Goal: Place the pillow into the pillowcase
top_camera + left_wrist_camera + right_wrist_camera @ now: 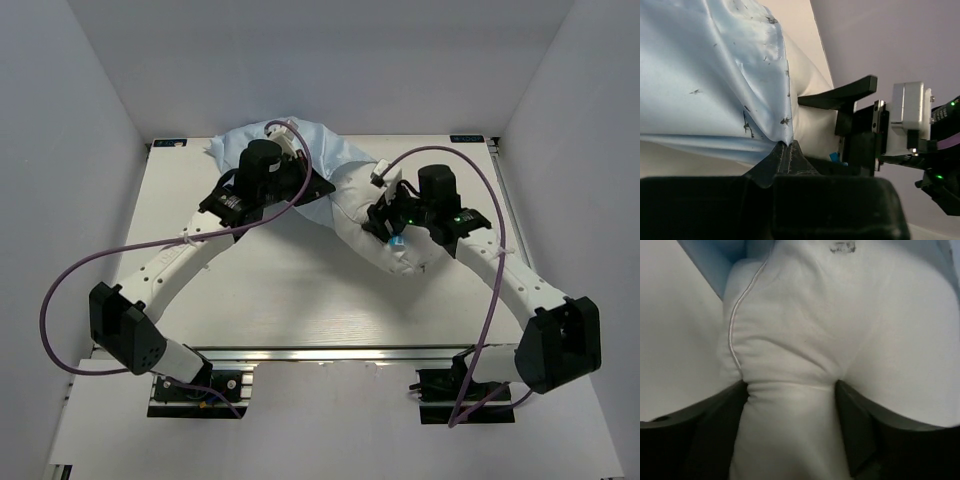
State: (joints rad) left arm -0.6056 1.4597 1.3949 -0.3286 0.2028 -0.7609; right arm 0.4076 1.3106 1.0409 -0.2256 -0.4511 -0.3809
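The light-blue pillowcase [335, 152] is held up above the back of the table. The white pillow [352, 205] sticks out of its mouth toward the front right. My left gripper [305, 190] is shut on the pillowcase's hem; in the left wrist view the fingers [786, 152] pinch the edge of the blue cloth [715, 75] beside the pillow [812, 125]. My right gripper [392, 228] straddles the pillow's free end. In the right wrist view its jaws [790, 400] stand wide, and the pillow [805, 330] bulges between both fingers [732, 405].
The white table [300, 290] is walled at the back and both sides. A purple cable loops over each arm. In the left wrist view, the right gripper's black finger [840, 92] and wrist housing [910, 112] sit close by.
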